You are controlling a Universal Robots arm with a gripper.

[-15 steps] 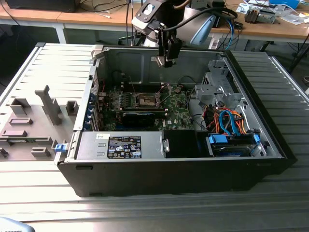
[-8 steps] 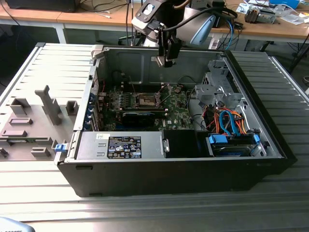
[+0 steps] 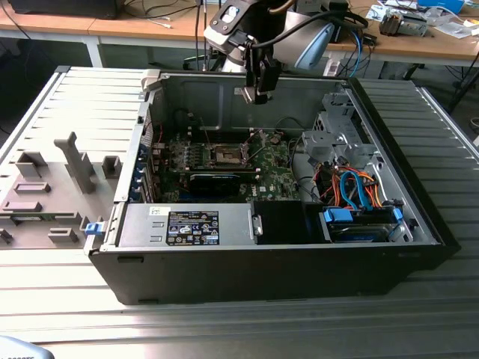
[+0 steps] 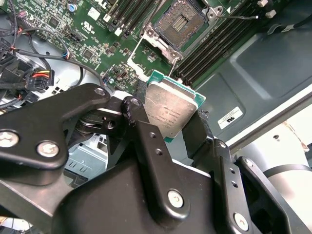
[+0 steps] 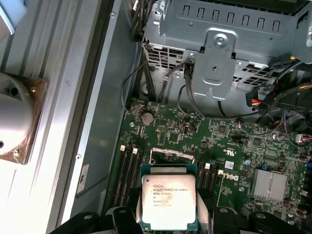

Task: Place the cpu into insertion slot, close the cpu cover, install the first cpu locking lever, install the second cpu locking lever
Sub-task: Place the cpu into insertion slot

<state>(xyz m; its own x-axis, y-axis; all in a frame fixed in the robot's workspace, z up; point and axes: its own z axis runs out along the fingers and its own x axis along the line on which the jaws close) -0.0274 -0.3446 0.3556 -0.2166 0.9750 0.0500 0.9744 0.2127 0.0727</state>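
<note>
My gripper (image 3: 259, 93) hangs above the open computer case and is shut on the cpu (image 3: 250, 93). In both wrist views the black fingers (image 4: 132, 111) clamp two opposite edges of the cpu (image 4: 169, 108), a flat square chip with a silvery top (image 5: 168, 201). The insertion slot (image 4: 182, 21) lies below on the green board, its dark centre bare. Its cpu cover (image 4: 138, 54) is swung up and open beside it. A thin wire lever (image 4: 170, 57) sticks up along the cover's edge. In the exterior view the insertion slot (image 3: 227, 155) sits well below the gripper.
Black memory slots (image 4: 222, 39) flank the socket. A black graphics card (image 3: 214, 182) lies in front of it. A drive cage (image 5: 219, 29), a cable bundle (image 3: 352, 187) and the power supply (image 3: 191, 224) crowd the case. A grey fixture plate (image 3: 52, 187) lies at the exterior view's left.
</note>
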